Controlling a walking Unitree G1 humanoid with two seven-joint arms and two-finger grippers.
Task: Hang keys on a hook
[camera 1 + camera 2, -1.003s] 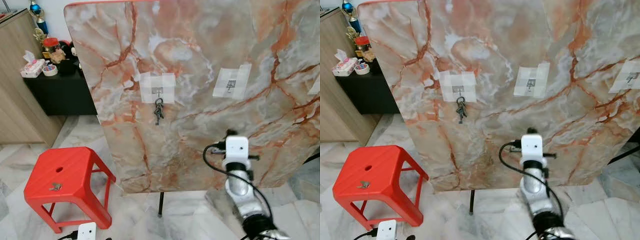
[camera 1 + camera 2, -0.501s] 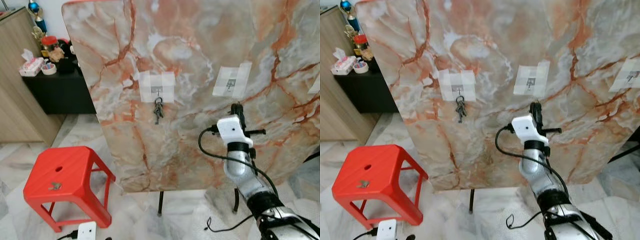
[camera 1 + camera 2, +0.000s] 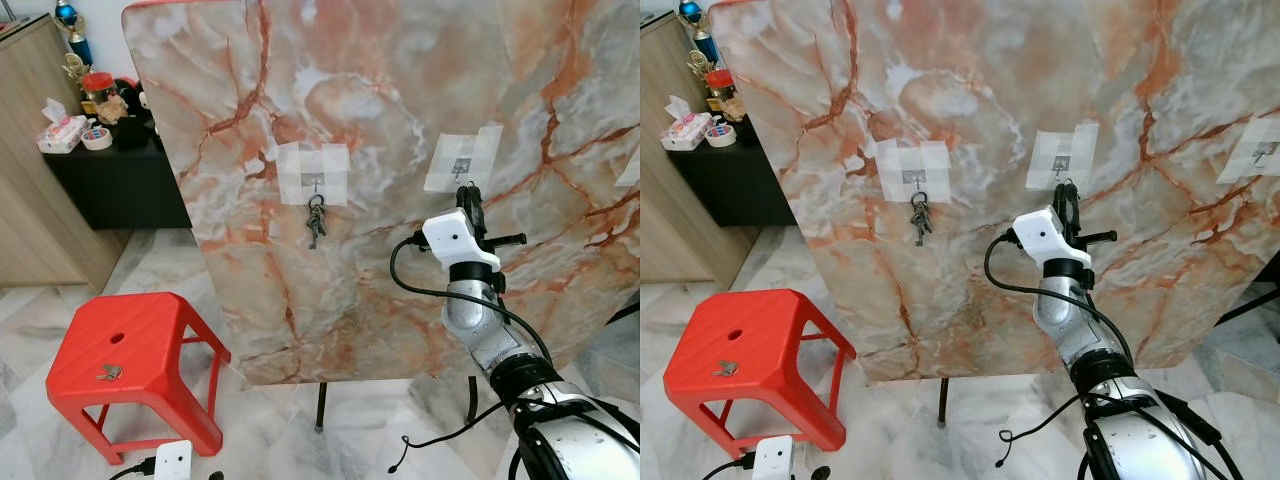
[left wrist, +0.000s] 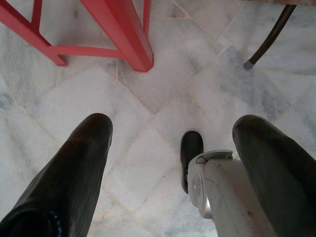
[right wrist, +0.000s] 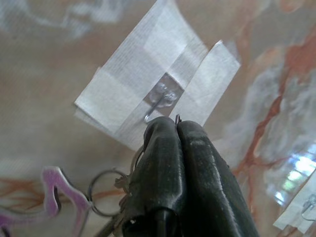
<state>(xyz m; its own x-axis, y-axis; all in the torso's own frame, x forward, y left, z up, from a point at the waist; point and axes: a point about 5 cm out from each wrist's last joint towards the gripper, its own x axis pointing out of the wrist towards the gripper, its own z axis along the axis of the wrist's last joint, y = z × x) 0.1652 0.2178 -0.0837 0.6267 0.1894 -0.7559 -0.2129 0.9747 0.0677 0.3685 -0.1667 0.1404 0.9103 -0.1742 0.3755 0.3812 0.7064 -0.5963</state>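
A marble board (image 3: 400, 110) stands upright with taped hooks on it. A bunch of keys (image 3: 316, 222) hangs from the left hook. My right gripper (image 3: 466, 192) is raised to the middle hook (image 3: 461, 170), its tips just under it. In the right wrist view the fingers (image 5: 163, 143) are shut on a set of keys, with a key ring (image 5: 102, 200) and a purple tag (image 5: 58, 196) hanging beside them, and the metal hook (image 5: 159, 100) sits just beyond the tips. My left gripper (image 4: 173, 131) hangs open low over the floor.
A red stool (image 3: 140, 345) stands at the left with another key (image 3: 109, 373) on its seat. A third taped hook (image 3: 1262, 152) is at the board's right edge. The board's black leg (image 3: 321, 405) stands on the marble floor. A black cabinet (image 3: 115, 185) with clutter is far left.
My right arm has risen and reached forward, bringing its gripper from below the board's middle up to the middle hook. The left arm has stayed low.
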